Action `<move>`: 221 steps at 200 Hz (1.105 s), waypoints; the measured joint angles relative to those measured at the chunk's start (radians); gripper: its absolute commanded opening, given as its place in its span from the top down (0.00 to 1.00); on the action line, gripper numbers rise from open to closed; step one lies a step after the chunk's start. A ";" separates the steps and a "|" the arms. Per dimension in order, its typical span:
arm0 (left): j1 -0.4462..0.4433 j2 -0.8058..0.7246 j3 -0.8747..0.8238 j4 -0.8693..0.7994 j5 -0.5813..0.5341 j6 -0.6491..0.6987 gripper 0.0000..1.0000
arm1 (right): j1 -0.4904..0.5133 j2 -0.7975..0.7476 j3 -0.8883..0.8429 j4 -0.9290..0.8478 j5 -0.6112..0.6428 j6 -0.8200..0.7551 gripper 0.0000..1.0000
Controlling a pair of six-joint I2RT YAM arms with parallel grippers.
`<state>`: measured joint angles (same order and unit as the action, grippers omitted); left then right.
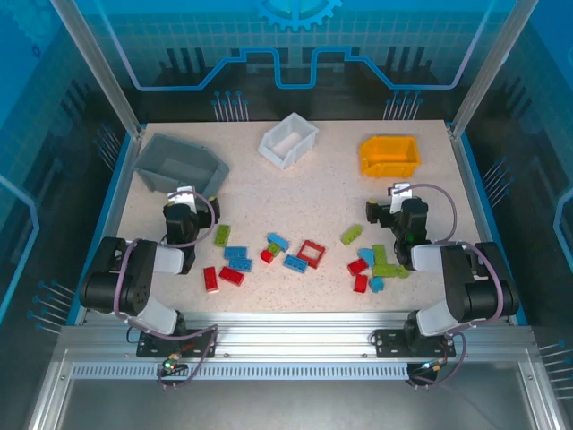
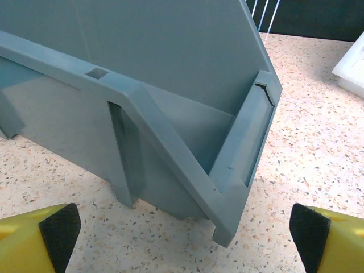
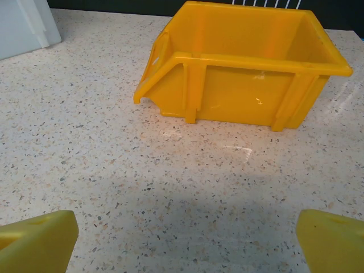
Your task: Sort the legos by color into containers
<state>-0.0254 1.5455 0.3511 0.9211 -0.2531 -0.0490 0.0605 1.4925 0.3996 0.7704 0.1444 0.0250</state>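
dark grey bin (image 1: 179,166) far left, just ahead of left gripper (image 2: 183,230); liable to be shoved if driven straight forward. orange-yellow bin (image 3: 244,108) far right, white bin (image 1: 288,141) between them; light, likely to skid under a clumsy drop. both pairs of jaws spread wide, nothing held, right gripper (image 3: 187,239) over bare table (image 3: 114,170). legos (image 1: 295,255) scattered mid-table, some touching beside right arm (image 1: 448,269): risk of pinching two colours at once. that cluster hard to separate by eye; grey bin's floor cut off in left wrist view.
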 measured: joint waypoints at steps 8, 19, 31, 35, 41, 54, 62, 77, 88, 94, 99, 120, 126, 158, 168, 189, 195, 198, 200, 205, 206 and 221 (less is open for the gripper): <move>0.000 0.000 0.000 0.000 0.000 0.000 0.01 | 0.000 0.000 0.000 0.000 0.000 0.000 0.00; 0.000 0.000 0.000 0.000 0.000 0.000 0.01 | 0.000 0.000 0.000 0.000 0.000 0.000 0.00; 0.000 0.000 0.000 0.000 0.000 0.000 0.01 | 0.000 0.000 0.000 0.000 0.000 0.000 0.00; 0.000 0.000 0.000 0.000 0.000 0.000 0.01 | 0.000 0.000 0.000 0.000 0.000 0.000 0.00; 0.000 0.000 0.000 0.000 0.000 0.000 0.01 | 0.000 0.000 0.000 0.000 0.000 0.000 0.00; 0.000 0.000 0.000 0.000 0.000 0.000 0.01 | 0.000 0.000 0.000 0.000 0.000 0.000 0.00; 0.000 0.000 0.000 0.000 0.000 0.000 0.01 | 0.000 0.000 0.000 0.000 0.000 0.000 0.00; 0.000 0.000 0.000 0.000 0.000 0.000 0.01 | 0.000 0.000 0.000 0.000 0.000 0.000 0.00; 0.000 0.000 0.000 0.000 0.000 0.000 0.01 | 0.000 0.000 0.000 0.000 0.000 0.000 0.00; 0.000 0.000 0.000 0.000 0.000 0.000 0.01 | 0.000 0.000 0.000 0.000 0.000 0.000 0.00; 0.000 0.000 0.000 0.000 0.000 0.000 0.01 | 0.000 0.000 0.000 0.000 0.000 0.000 0.00; 0.000 0.000 0.000 0.000 0.007 0.001 0.01 | 0.000 0.000 0.000 0.000 0.000 0.000 0.00; 0.000 0.000 0.001 -0.002 0.009 0.001 0.01 | 0.000 0.000 0.000 0.000 0.000 0.000 0.00; -0.008 -0.011 -0.011 0.015 0.014 0.015 0.01 | 0.000 -0.003 0.001 -0.007 -0.001 0.000 0.00; -0.037 -0.056 -0.037 0.004 -0.016 0.039 0.01 | 0.000 -0.025 0.010 -0.063 -0.003 0.000 0.00; -0.170 -0.301 -0.057 -0.119 -0.088 0.088 0.01 | 0.002 -0.165 0.068 -0.256 0.007 0.011 0.00; -0.206 -0.395 -0.047 -0.172 -0.100 0.090 0.01 | 0.007 -0.227 0.085 -0.303 0.019 0.016 0.00; -0.221 -0.444 -0.040 -0.195 -0.103 0.091 0.01 | 0.011 -0.263 0.095 -0.323 0.024 0.017 0.00; -0.233 -0.477 -0.032 -0.217 -0.108 0.091 0.01 | 0.015 -0.288 0.101 -0.339 0.031 0.018 0.00; -0.254 -0.550 -0.006 -0.267 -0.123 0.091 0.01 | 0.024 -0.341 0.116 -0.367 0.038 0.021 0.00; -0.258 -0.560 -0.002 -0.275 -0.126 0.091 0.01 | 0.028 -0.360 0.122 -0.379 0.042 0.020 0.00; -0.320 -0.717 0.126 -0.455 -0.198 0.061 0.01 | 0.089 -0.529 0.210 -0.506 0.085 0.027 0.00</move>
<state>-0.3454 0.8288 0.4767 0.4664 -0.4511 0.0120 0.1493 0.9634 0.6098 0.2646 0.2298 0.0521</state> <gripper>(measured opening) 0.988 0.999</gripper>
